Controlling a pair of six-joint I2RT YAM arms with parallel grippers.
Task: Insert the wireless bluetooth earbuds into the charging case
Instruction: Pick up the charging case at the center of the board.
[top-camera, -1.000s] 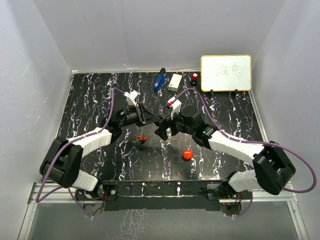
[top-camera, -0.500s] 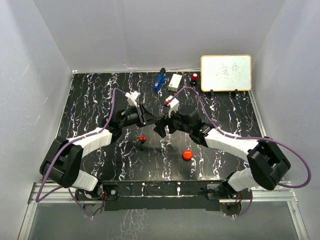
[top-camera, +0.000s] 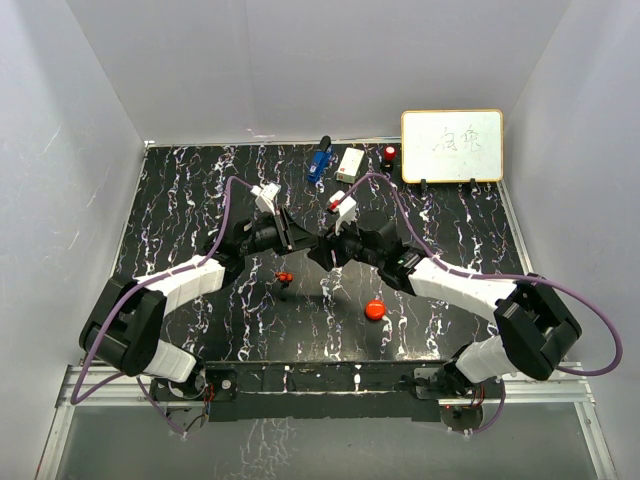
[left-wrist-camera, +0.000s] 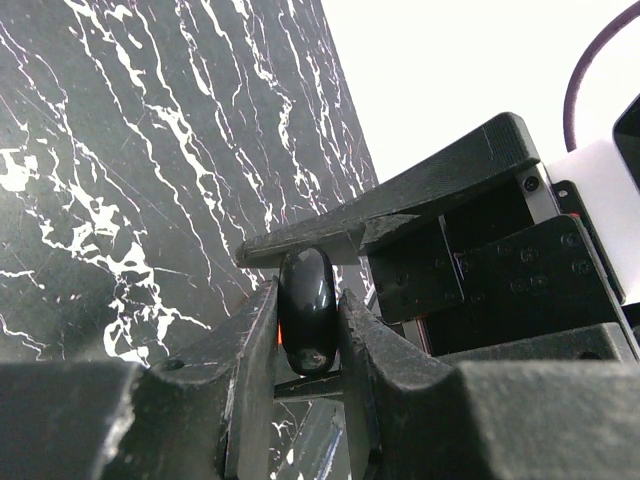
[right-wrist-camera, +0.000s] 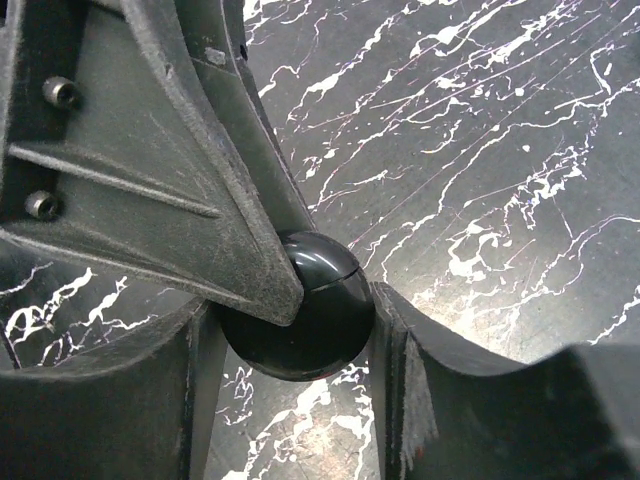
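left gripper (left-wrist-camera: 307, 315): jaws nearly closed, pinching charging case (left-wrist-camera: 305, 290) by flat faces, above worktop (top-camera: 180, 200). right gripper (right-wrist-camera: 295, 330): jaws half closed against case rim. earbuds (top-camera: 285, 276) on worktop, not yet in. step: probably opening case. next: firm counter-hold, gentle prying.

The top view looks down from behind onto the black white-veined table (top-camera: 180, 200). Both wrist views, close along their fingers (left-wrist-camera: 390, 385), share a glossy black round disc (right-wrist-camera: 300, 325).
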